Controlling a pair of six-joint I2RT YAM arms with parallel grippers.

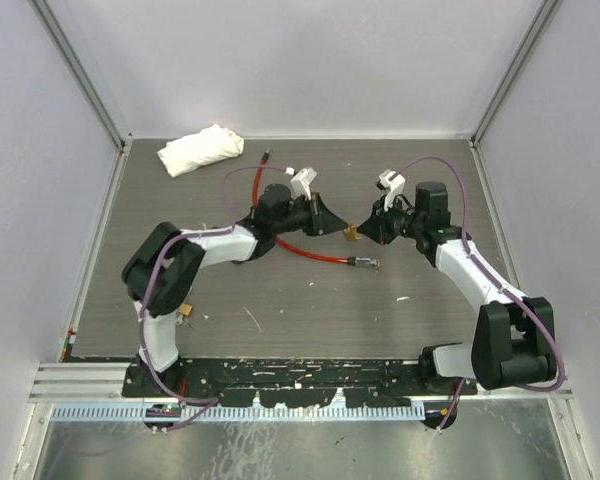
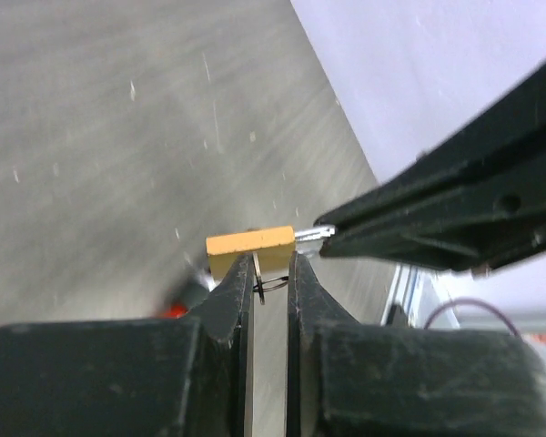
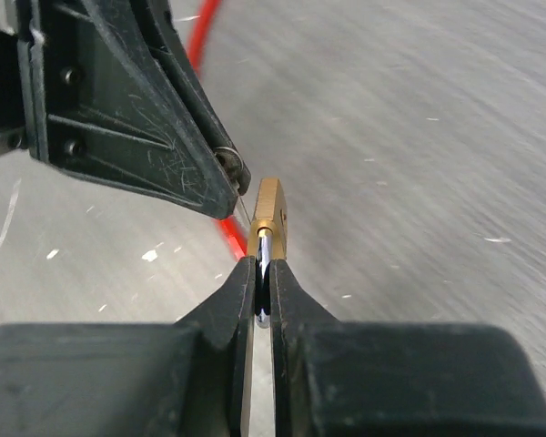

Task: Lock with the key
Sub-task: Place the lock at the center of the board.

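holding padlock (image 2: 250, 246) and key (image 2: 312, 234) in line
my right tool pinches the padlock's loop (image 2: 269, 285) above the surface (image 1: 310, 310); my left tool pinches the key, blade running rightward into the padlock body.

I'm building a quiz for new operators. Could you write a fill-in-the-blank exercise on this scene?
The ___ arm's fingers pinch the key. The key's tip sits in the brass ___. The cable on the table is ___. The white cloth lies near the table's far ___ corner.
Missing words: left; padlock; red; left.
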